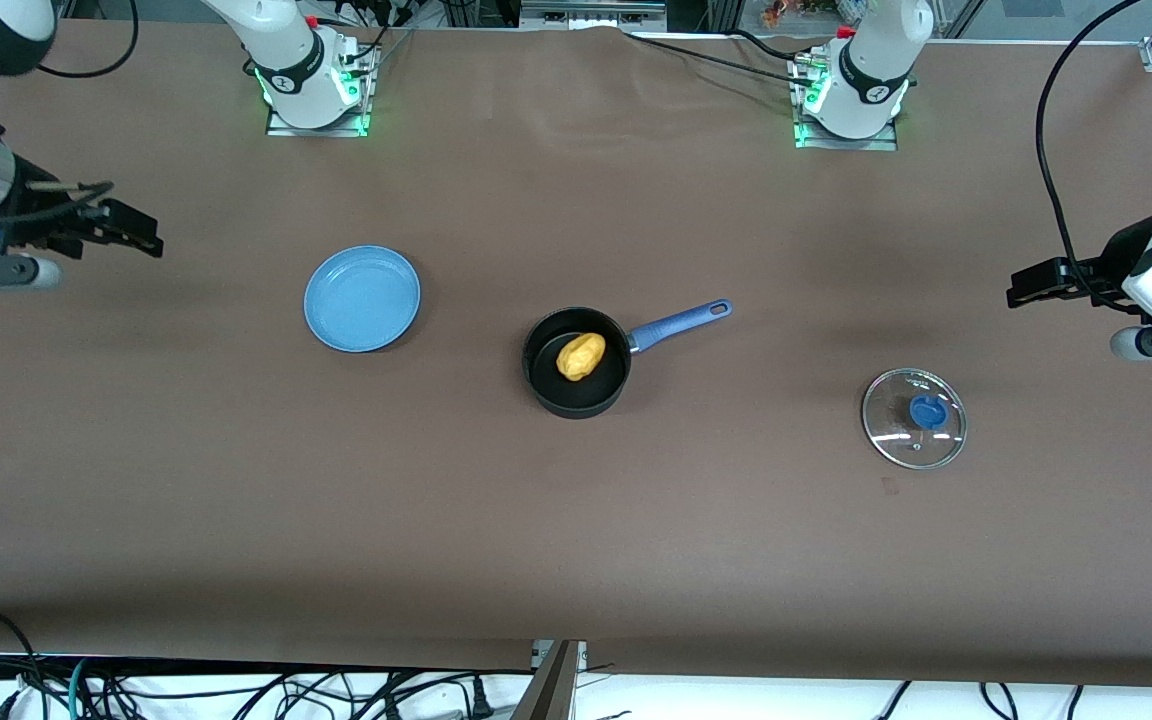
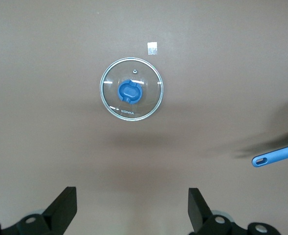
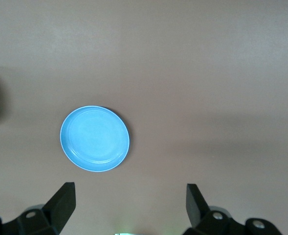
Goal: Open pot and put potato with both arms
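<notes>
The black pot with its long blue handle stands open in the middle of the table. The yellow-orange potato lies inside it. The glass lid with the blue knob lies flat on the table toward the left arm's end; it also shows in the left wrist view. My left gripper is open and empty, up over that end of the table. My right gripper is open and empty, up over the right arm's end.
A flat blue plate lies empty on the table between the pot and the right arm's end; it also shows in the right wrist view. The tip of the pot's handle shows in the left wrist view.
</notes>
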Controlling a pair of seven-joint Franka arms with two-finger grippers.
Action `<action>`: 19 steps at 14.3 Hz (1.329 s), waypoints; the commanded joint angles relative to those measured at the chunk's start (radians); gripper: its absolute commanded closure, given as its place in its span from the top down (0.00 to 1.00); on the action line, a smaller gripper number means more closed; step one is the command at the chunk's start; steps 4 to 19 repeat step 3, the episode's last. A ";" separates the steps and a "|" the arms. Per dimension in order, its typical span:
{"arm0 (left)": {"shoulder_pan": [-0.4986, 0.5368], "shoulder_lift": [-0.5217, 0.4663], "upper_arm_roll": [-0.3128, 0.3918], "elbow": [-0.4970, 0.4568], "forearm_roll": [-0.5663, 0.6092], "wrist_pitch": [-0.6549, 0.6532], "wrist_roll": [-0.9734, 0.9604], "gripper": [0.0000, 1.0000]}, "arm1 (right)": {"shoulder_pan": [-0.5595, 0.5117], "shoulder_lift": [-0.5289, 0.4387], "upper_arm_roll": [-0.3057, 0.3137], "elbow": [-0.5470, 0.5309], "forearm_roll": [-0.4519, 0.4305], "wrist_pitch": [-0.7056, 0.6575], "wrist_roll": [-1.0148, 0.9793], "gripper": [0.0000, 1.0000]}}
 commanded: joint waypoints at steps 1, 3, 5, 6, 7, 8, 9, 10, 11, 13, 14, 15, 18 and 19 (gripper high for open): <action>-0.003 0.002 0.001 0.015 -0.008 -0.017 -0.003 1.00 | -0.029 -0.027 0.033 -0.018 -0.017 -0.002 -0.003 1.00; -0.005 0.002 0.003 0.015 -0.008 -0.017 -0.003 1.00 | -0.029 -0.027 0.032 -0.014 -0.028 -0.005 -0.004 1.00; -0.005 0.002 0.003 0.015 -0.008 -0.017 -0.003 1.00 | -0.029 -0.027 0.032 -0.014 -0.028 -0.005 -0.004 1.00; -0.005 0.002 0.003 0.015 -0.008 -0.017 -0.003 1.00 | -0.029 -0.027 0.032 -0.014 -0.028 -0.005 -0.004 1.00; -0.005 0.002 0.003 0.015 -0.008 -0.017 -0.003 1.00 | -0.029 -0.027 0.032 -0.014 -0.028 -0.005 -0.004 1.00; -0.005 0.002 0.003 0.015 -0.008 -0.017 -0.003 1.00 | -0.029 -0.027 0.032 -0.014 -0.028 -0.005 -0.004 1.00; -0.005 0.002 0.003 0.015 -0.008 -0.017 -0.003 1.00 | -0.029 -0.027 0.032 -0.014 -0.028 -0.005 -0.004 1.00; -0.005 0.002 0.003 0.015 -0.008 -0.017 -0.003 1.00 | -0.029 -0.027 0.032 -0.014 -0.028 -0.005 -0.004 1.00; -0.005 0.002 0.003 0.015 -0.008 -0.017 -0.003 1.00 | -0.029 -0.027 0.032 -0.014 -0.028 -0.005 -0.004 1.00; -0.005 0.002 0.003 0.015 -0.008 -0.017 -0.003 1.00 | -0.029 -0.027 0.032 -0.014 -0.028 -0.005 -0.004 1.00; -0.005 0.002 0.003 0.015 -0.008 -0.017 -0.003 1.00 | -0.029 -0.027 0.032 -0.014 -0.028 -0.005 -0.004 1.00; -0.005 0.002 0.003 0.015 -0.008 -0.017 -0.003 1.00 | -0.029 -0.027 0.032 -0.014 -0.028 -0.005 -0.004 1.00; -0.005 0.002 0.003 0.015 -0.008 -0.017 -0.003 1.00 | -0.029 -0.027 0.032 -0.014 -0.028 -0.005 -0.004 1.00; -0.005 0.002 0.003 0.015 -0.008 -0.017 -0.003 1.00 | -0.029 -0.027 0.032 -0.014 -0.028 -0.005 -0.004 1.00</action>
